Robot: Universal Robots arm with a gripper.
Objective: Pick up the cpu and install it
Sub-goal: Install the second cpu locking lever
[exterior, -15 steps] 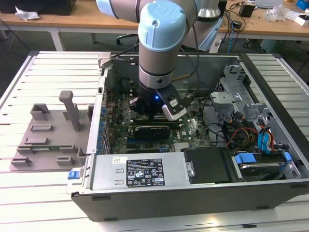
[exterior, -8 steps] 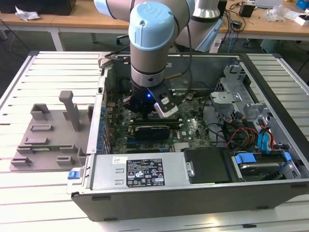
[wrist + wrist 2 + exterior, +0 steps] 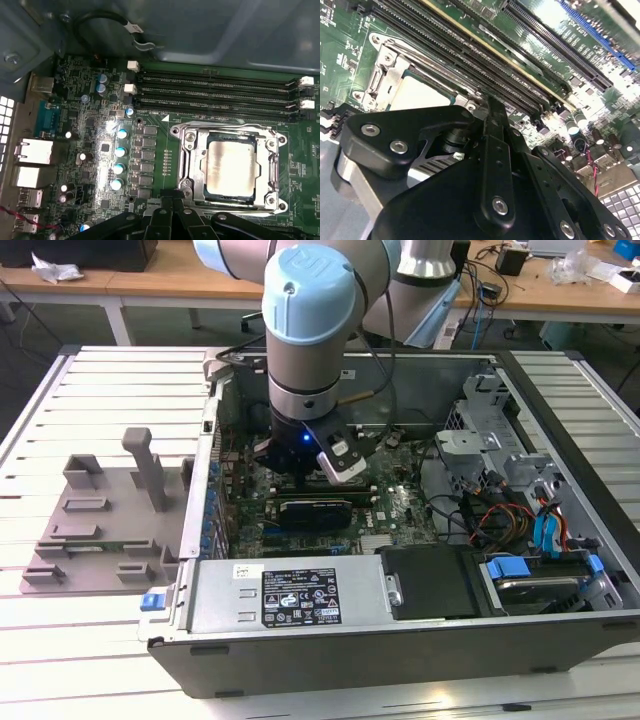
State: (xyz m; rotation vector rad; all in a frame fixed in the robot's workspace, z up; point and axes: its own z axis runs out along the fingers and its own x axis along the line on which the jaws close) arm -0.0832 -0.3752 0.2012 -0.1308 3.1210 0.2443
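Cpu (image 3: 232, 168) seated flat inside the socket frame (image 3: 187, 165) on the motherboard (image 3: 90, 135) — not held. Tool (image 3: 172, 210) poised just beside the frame's near edge, directly above the board; fingers fully shut on nothing.

You're looking at a white slatted worktable (image 3: 90, 390) that runs across the exterior view. Behind it stand pale wooden desks (image 3: 150, 280) on white legs, with crumpled white paper (image 3: 55, 268) at the exterior view's left and what may be small boxes (image 3: 625, 280) at its right. The floor (image 3: 30, 325) beneath is dark. The light is even and bright
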